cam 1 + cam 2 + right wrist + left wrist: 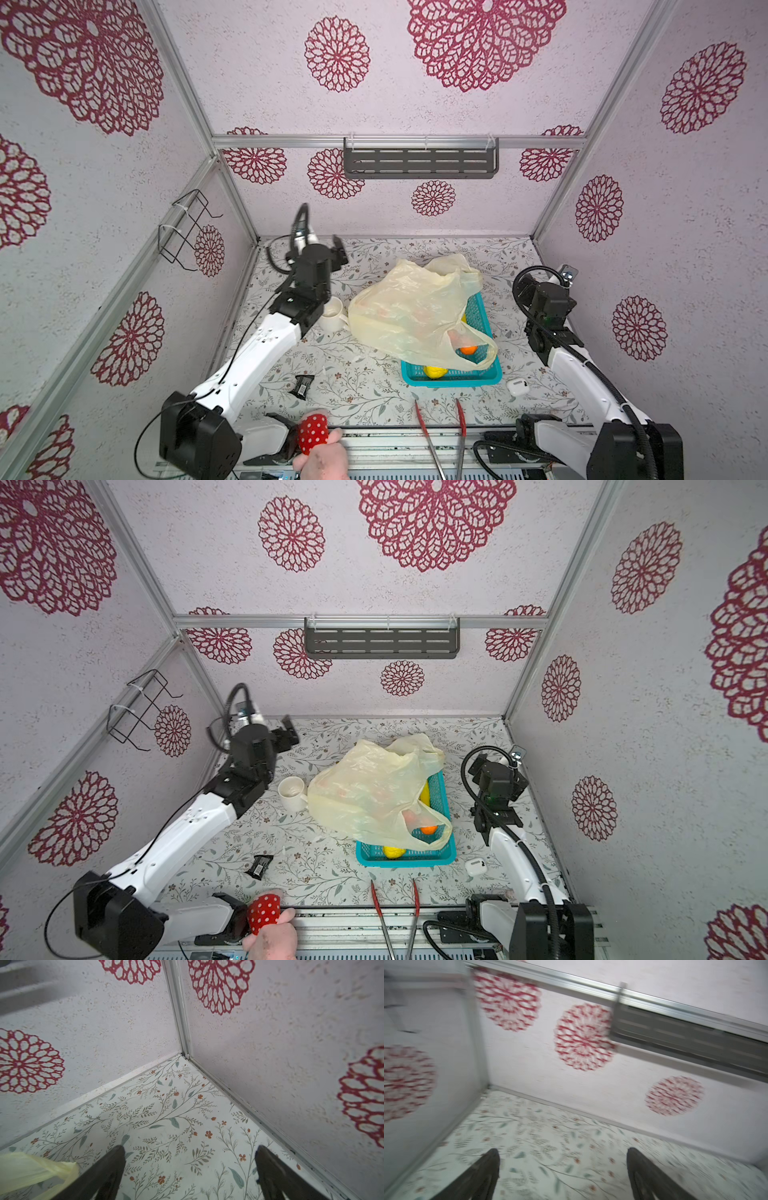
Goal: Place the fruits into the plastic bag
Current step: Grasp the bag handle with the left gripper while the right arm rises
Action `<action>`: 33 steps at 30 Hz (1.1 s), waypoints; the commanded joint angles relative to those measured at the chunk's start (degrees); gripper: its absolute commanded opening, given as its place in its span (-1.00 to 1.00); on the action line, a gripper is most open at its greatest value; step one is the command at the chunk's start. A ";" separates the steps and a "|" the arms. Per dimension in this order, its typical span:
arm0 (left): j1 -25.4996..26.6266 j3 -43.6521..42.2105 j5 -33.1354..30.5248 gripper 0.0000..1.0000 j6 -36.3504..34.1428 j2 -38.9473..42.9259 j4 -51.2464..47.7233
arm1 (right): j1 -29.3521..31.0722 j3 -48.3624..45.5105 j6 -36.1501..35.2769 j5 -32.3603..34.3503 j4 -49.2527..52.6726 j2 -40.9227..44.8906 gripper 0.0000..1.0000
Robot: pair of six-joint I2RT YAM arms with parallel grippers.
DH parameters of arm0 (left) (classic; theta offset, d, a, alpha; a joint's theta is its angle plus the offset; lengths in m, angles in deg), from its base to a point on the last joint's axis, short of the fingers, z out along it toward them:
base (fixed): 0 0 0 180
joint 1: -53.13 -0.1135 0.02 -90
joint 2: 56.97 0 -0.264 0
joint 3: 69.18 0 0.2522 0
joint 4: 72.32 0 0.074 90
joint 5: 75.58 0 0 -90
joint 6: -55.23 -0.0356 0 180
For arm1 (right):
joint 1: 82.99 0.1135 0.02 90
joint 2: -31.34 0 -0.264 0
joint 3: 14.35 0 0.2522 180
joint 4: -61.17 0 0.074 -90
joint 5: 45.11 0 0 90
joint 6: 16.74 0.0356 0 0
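Since the plastic bag [407,311] is flopped over the basket [453,379] on the tabletop [357,386], with an orange [468,350] and a lemon [435,371] peeking out at its near end, the right end effector [190,1148] off to their right is closer than the left end effector [562,1152], and both are spread wide and empty.

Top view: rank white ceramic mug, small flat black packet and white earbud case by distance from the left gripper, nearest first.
1. White ceramic mug: mid-left of the table, just in front of the raised left gripper.
2. Small flat black packet: front left.
3. White earbud case: front right, beyond the teal perforated plastic basket.
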 commanded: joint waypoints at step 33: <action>35.75 58.67 -8.76 0.96 -20.22 -53.90 -51.84 | 0.00 16.80 6.80 -21.82 22.99 -6.86 0.98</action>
